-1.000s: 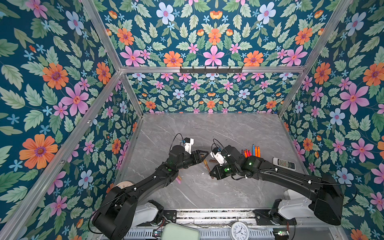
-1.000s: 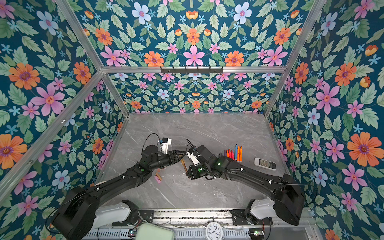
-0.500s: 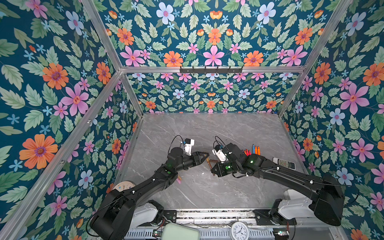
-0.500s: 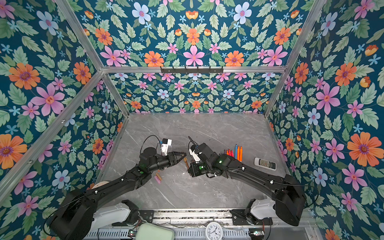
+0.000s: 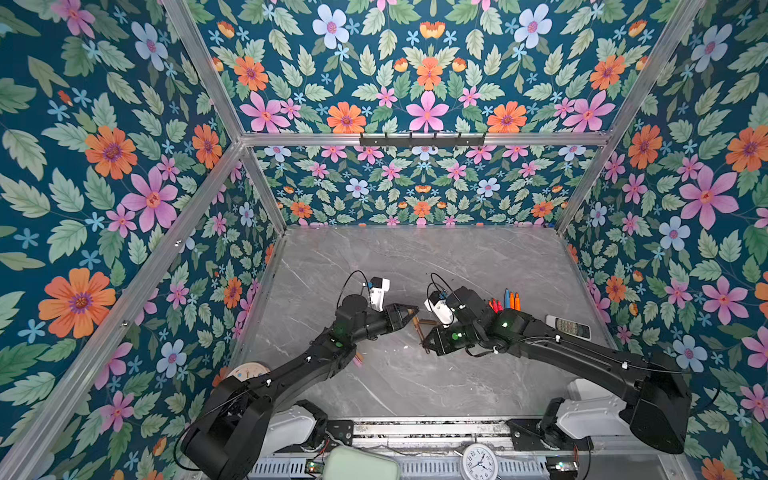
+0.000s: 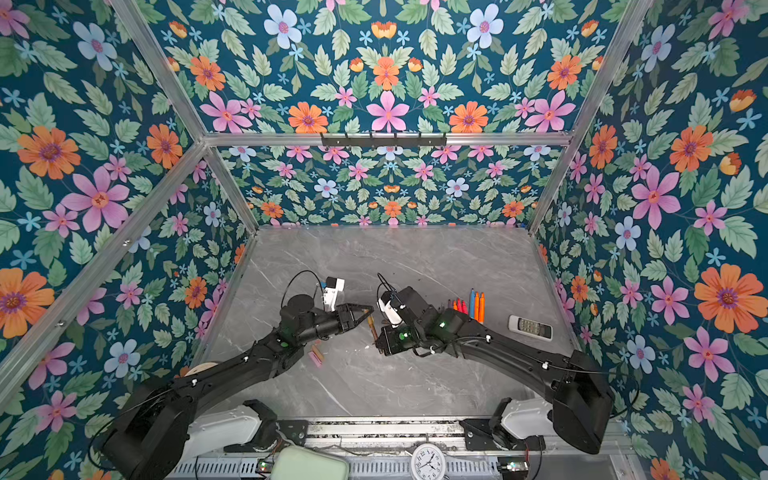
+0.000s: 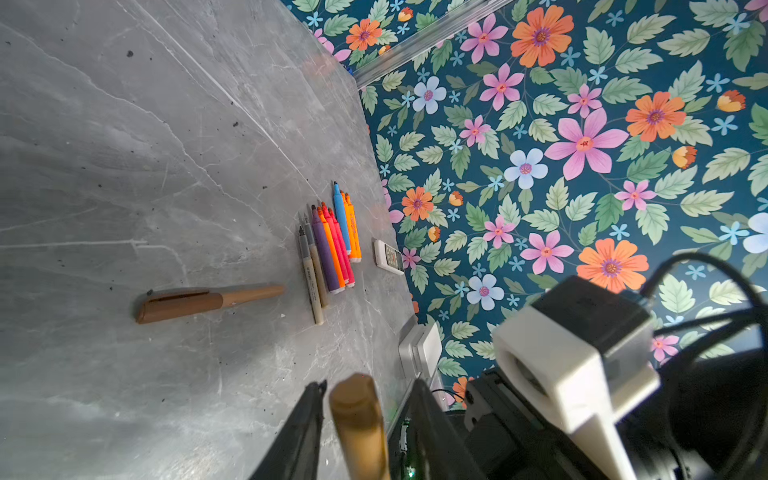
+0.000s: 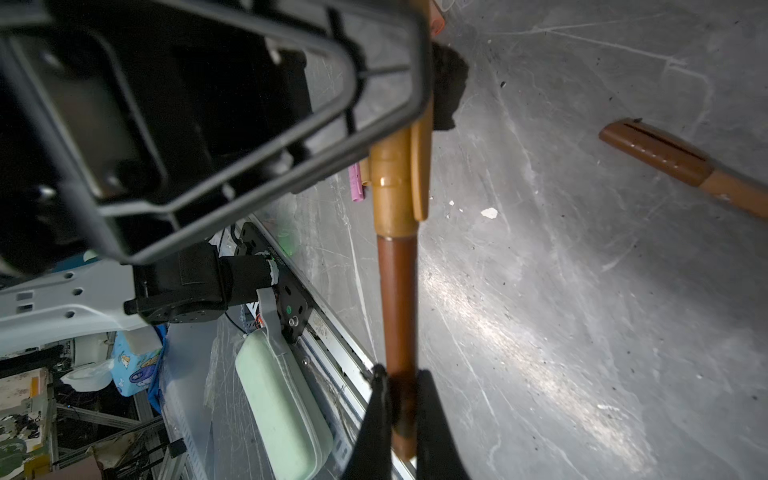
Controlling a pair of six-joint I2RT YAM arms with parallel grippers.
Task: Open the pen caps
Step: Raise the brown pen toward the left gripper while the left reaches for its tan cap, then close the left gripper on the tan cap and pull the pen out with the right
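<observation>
The right claw (image 8: 401, 372) is clamped on the barrel of a brown pen (image 8: 398, 299), held above the desk (image 5: 415, 386) near its middle. The left claw (image 7: 370, 384) brackets that pen's gold cap (image 7: 358, 415) narrowly (a slit shows on one side), the cap seated on the barrel.

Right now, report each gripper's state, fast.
Left gripper: open, fingers on either side of the gold cap, gaps showing.
Right gripper: shut on the brown pen.

White remote (image 5: 567, 327) on marble tbl (image 5: 415, 257), clock (image 5: 480, 462) at front.
</observation>
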